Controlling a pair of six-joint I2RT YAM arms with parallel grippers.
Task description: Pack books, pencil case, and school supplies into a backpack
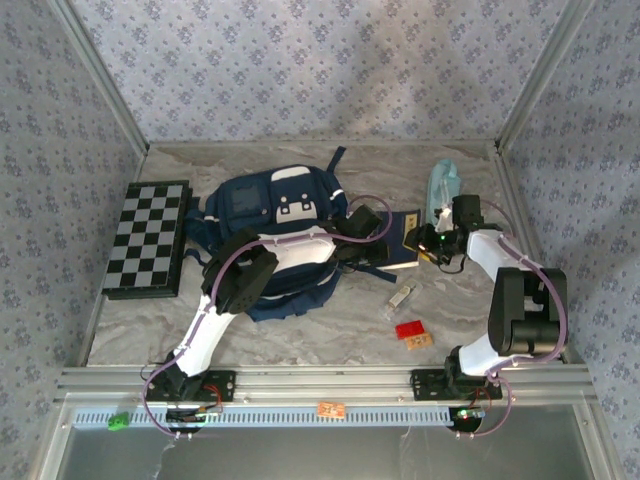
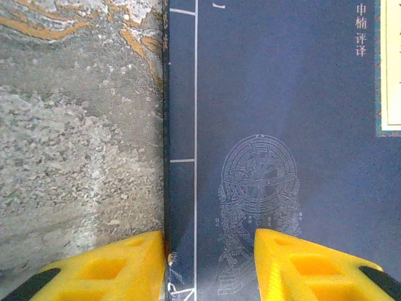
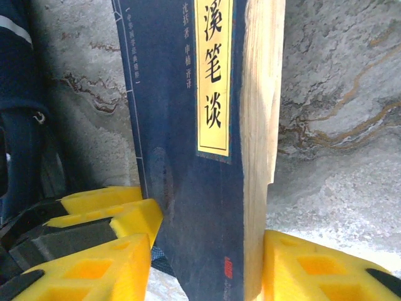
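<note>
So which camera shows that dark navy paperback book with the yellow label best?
The right wrist view: the dark navy paperback book is close, yellow label and page edges plain. The left wrist view crops the label; the top view shows a small, part-hidden patch.

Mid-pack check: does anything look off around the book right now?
Yes. The left fingers and the right fingers are both at the same navy book, beside the backpack. In the right wrist view the left fingers sit right against one right finger, so the two look crowded.
</note>
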